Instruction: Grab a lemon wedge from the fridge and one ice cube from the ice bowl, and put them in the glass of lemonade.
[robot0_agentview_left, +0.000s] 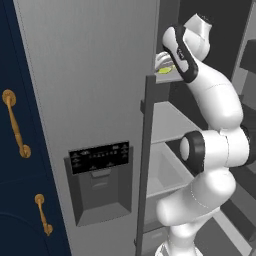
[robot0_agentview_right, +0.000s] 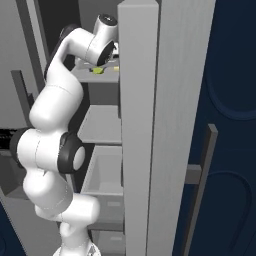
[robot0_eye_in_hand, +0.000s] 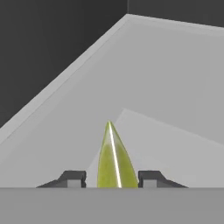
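Pincer (robot0_eye_in_hand: 112, 178) spread, straddling lemon wedge (robot0_eye_in_hand: 113, 162), gaps both sides; fridge (robot0_agentview_left: 95, 75) shelf (robot0_eye_in_hand: 175, 87) open ahead.

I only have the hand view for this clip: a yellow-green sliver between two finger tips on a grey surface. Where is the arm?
Observer: Inside the open fridge, reaching onto an upper shelf.
Operator: Is that sliver the lemon wedge?
Observer: Yes, the wedge lies on that shelf under the hand.
Operator: Has the gripper closed on it?
Observer: No; the gripper has a tip on each side of the wedge, with gaps showing.
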